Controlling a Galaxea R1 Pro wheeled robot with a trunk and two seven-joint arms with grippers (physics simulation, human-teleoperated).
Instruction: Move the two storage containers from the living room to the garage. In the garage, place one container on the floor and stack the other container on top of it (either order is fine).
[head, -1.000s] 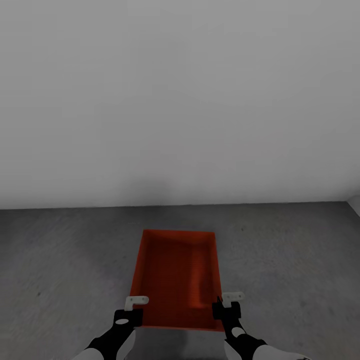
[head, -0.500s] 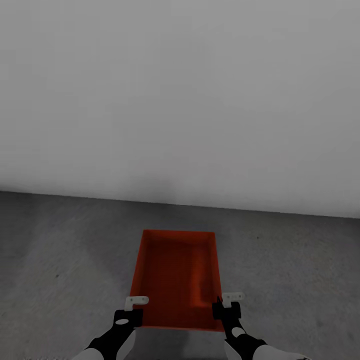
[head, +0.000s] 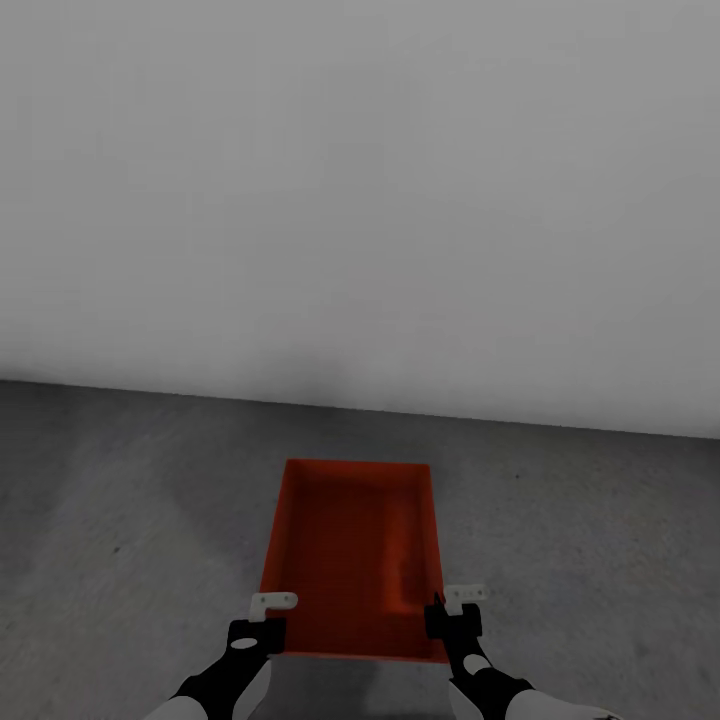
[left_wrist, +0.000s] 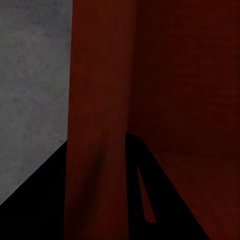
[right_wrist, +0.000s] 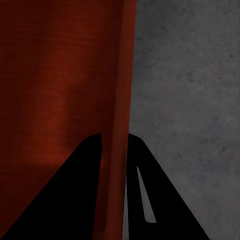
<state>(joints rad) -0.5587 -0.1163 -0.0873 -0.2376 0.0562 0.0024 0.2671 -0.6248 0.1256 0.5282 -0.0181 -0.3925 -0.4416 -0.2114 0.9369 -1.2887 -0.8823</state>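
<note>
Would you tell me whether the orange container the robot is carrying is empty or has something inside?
Empty, as far as shown: the storage container is open-topped, and the head view shows only its bare orange bottom and walls.

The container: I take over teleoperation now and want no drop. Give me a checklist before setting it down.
1. Left gripper on the storage container's left wall: ok, the left wrist view shows wall between the fingers.
2. Right gripper on its right wall: ok, the right wrist view shows the same.
3. Over the concrete floor: ok.
4. Container level: ok.
5. Height above floor: cannot tell.
6. Second container: none in view.
</note>
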